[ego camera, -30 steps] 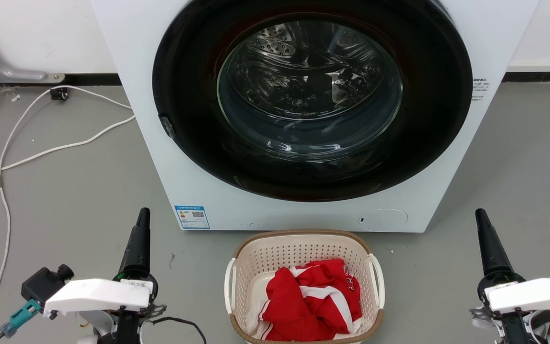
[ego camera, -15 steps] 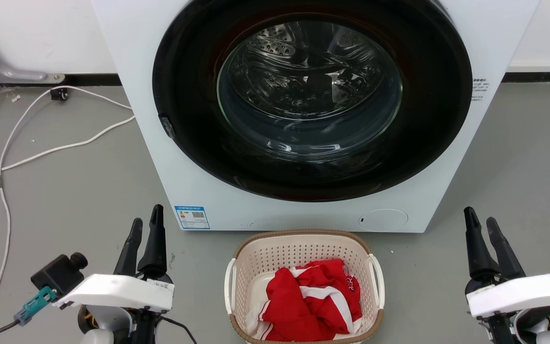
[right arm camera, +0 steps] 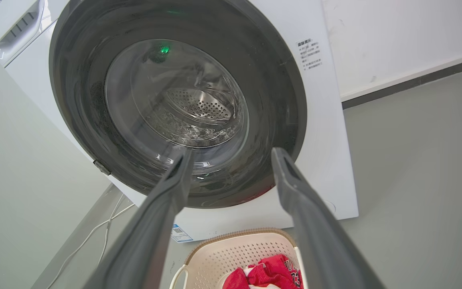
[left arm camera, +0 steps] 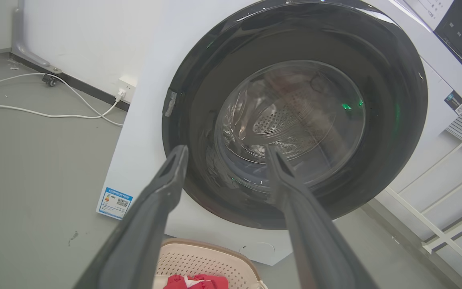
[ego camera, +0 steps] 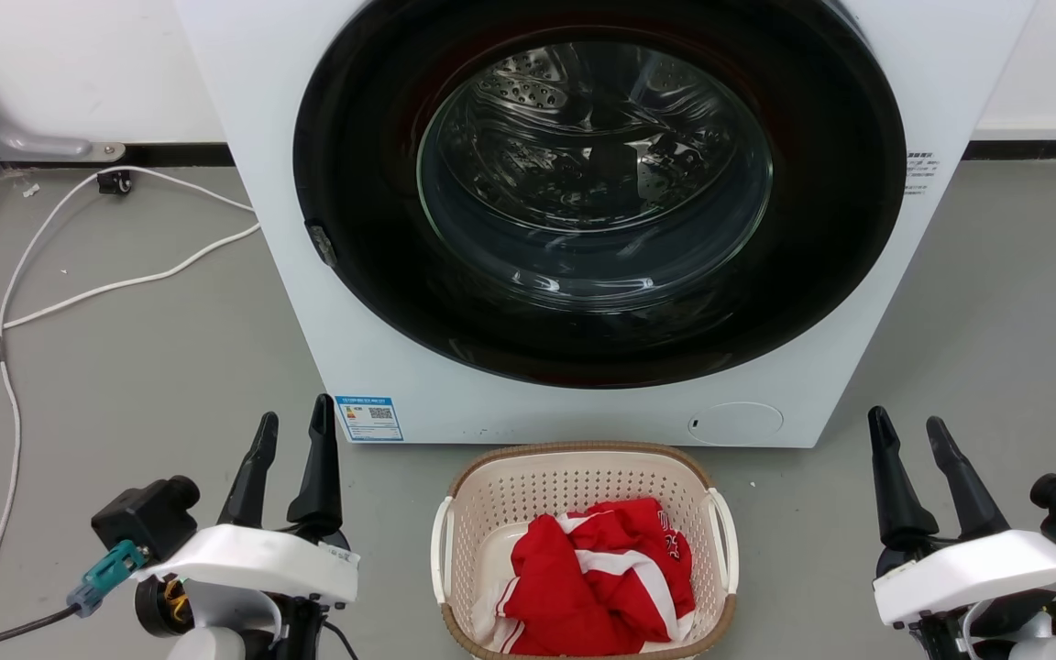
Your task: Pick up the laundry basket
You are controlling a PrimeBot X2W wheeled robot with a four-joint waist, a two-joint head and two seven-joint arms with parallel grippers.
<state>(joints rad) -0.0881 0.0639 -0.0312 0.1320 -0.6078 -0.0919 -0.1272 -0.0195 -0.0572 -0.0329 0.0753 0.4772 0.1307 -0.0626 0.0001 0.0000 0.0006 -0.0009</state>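
right, the laundry basket (ego camera: pixel 574 478) is sitting on the floor (ego camera: pixel 125 367) just in front of the washer (ego camera: pixel 308 302), below its dark round door, with a red and white garment (ego camera: pixel 597 577) lying bunched inside. the left gripper (ego camera: pixel 295 410) is hovering off the basket's left side, well apart from its white handle, fingers spread and holding nothing. the right gripper (ego camera: pixel 906 417) is hovering off the basket's right side, likewise apart from that handle, fingers spread and empty too. both are pointing toward the washer's front. a white cable (ego camera: pixel 125 284) is trailing across the floor at the far left, and a blue label (ego camera: pixel 368 417) is showing at the washer's lower left corner.
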